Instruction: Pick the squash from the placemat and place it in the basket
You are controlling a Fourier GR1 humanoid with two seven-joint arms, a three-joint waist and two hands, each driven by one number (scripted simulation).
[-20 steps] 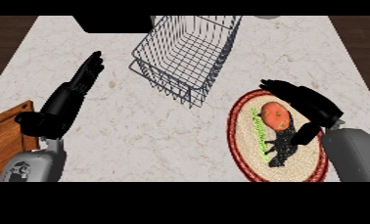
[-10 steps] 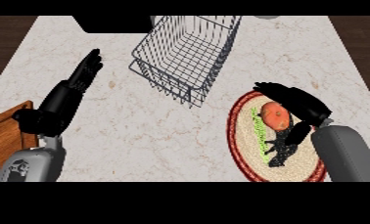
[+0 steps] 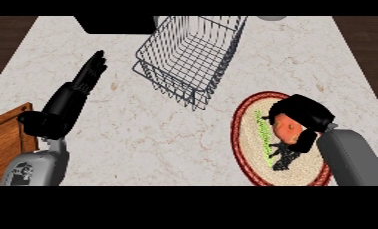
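Desk [image 3: 184, 138]: pale marble top, spans the whole view. Wire basket [image 3: 190, 58]: dark metal, sits at the upper middle of the desk, tilted, its near corner just beside the placemat. Placemat [image 3: 255, 158]: oval, beige with a red border, at the lower right of the desk. Wooden board [image 3: 13, 128]: a brown corner shows at the left edge. Left robot hand [image 3: 81, 85]: rests on the left side of the desk, fingers straight and together, pointing toward the top of the view, touching nothing. Right robot hand [image 3: 306, 118]: over the placemat, fingers curled round the squash from above and from the right. Squash [image 3: 286, 128]: orange, rounded, with a green strip beside it on the left; it is on the placemat, well apart from the basket's inside.
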